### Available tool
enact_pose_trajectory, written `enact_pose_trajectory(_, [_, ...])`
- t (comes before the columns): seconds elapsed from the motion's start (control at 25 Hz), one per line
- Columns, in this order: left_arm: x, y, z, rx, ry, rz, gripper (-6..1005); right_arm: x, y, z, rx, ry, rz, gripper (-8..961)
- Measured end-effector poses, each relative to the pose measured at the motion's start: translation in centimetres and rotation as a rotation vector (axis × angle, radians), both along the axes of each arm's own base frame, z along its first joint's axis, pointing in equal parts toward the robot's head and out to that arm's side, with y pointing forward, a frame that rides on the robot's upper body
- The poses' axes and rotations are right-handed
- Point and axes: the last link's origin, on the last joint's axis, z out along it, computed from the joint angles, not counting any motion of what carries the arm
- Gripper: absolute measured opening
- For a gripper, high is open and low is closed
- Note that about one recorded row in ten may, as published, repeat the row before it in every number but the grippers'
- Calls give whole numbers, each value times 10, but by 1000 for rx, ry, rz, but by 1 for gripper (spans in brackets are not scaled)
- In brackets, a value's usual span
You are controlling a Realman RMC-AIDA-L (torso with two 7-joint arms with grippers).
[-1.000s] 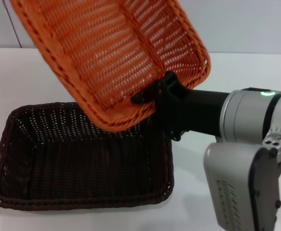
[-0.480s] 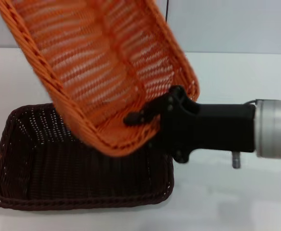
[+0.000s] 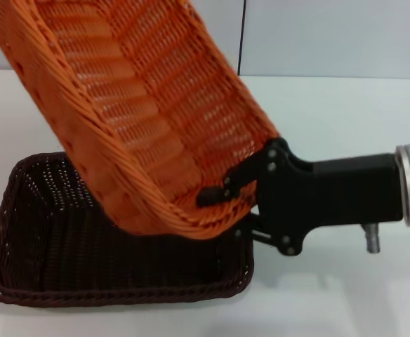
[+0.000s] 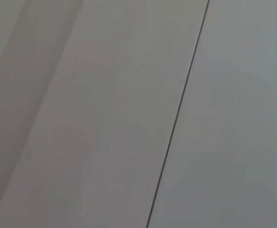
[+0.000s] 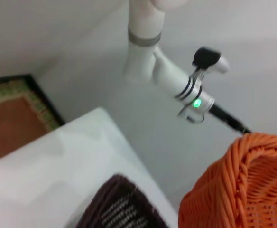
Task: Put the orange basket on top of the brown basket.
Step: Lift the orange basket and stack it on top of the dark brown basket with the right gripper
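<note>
The right gripper (image 3: pixel 222 193) reaches in from 3 o'clock, its black fingers (image 3: pixel 241 177) clamped over the braided rim of the orange basket (image 3: pixel 131 116). That basket hangs steeply tilted in the air, its low edge dipping over the brown basket (image 3: pixel 64 270) and its high end rising toward 11 o'clock. Whether the 2 baskets touch cannot be told. The brown basket sits flat on the white table (image 3: pixel 331 112) at 7 o'clock. The left arm (image 5: pixel 176 83) shows only in the right wrist view, raised off beyond the table; its gripper is seen there too.
</note>
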Motion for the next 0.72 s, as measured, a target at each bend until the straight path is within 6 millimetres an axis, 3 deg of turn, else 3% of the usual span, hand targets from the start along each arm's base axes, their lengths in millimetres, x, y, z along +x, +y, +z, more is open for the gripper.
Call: enact_pose_trajectory(0.72, [2, -1, -8, 50, -50, -52, 860, -19, 28, -4, 67, -396, 281, 126])
